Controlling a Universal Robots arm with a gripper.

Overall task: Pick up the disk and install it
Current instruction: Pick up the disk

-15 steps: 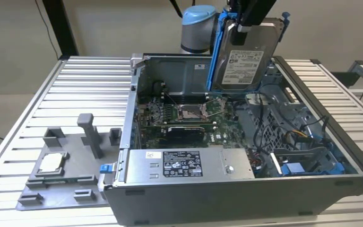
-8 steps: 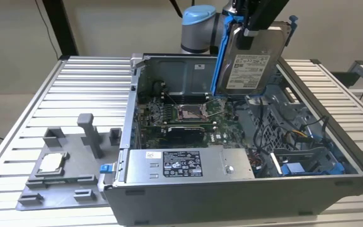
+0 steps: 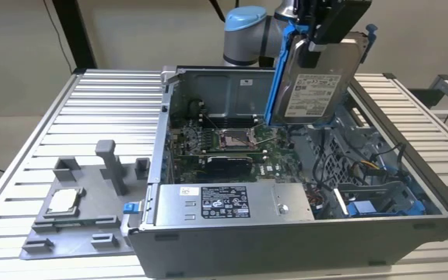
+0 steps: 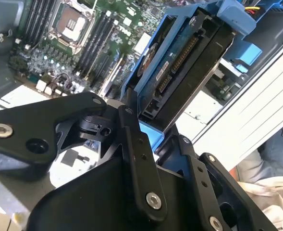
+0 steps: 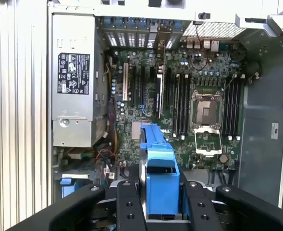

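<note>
Pinching the disk by its upper end, the hand is pressed onto it from both sides. In both wrist views the black fingers sit against the blue frame on either flank. The disk hangs near upright, slightly tilted, with its white label facing the exterior camera and its connector edge visible in the second wrist view.

It is in the air over the open computer case, above the middle of the case by the motherboard's edge toward the drive bays. It looks clear of the board, but contact at its lower edge cannot be ruled out from here.

The grey power supply box lies along the near wall of the case. Blue drive bay parts sit in the near corner toward the exterior view's right, well apart from the disk. The grey fixture tray, with the small silver chip on it, stands on the slatted worktop beside the case.

Step, as judged: pickup is done and the disk is mid-carry, not yet installed. Seating it would call for turning it to match the bay opening, keeping it off the socket and cables, and keeping a firm grip on the frame.
</note>
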